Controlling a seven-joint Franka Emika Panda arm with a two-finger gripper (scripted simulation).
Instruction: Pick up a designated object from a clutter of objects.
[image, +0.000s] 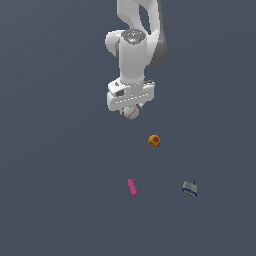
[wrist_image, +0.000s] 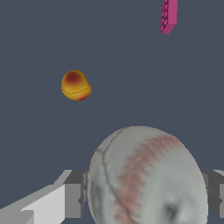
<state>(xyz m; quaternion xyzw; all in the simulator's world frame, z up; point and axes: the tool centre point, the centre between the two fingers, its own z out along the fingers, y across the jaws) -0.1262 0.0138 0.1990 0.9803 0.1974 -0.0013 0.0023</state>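
The white baseball (image: 131, 112) with thin red stitching sits directly under the arm's hand in the exterior view. In the wrist view the baseball (wrist_image: 146, 177) fills the space between the two grey fingers (wrist_image: 74, 194), one on each side and close against it. My gripper (image: 130, 111) is shut on the baseball. The exterior view does not show whether the ball rests on the floor or is lifted. The orange-red ball (image: 154, 141) lies a little beyond it, apart; it also shows in the wrist view (wrist_image: 76, 85).
A short pink bar (image: 132, 187) lies farther toward the exterior view's bottom and shows in the wrist view (wrist_image: 168, 16). A small grey-blue block with a thin prong (image: 190, 188) lies at the exterior view's right. The floor is plain dark grey.
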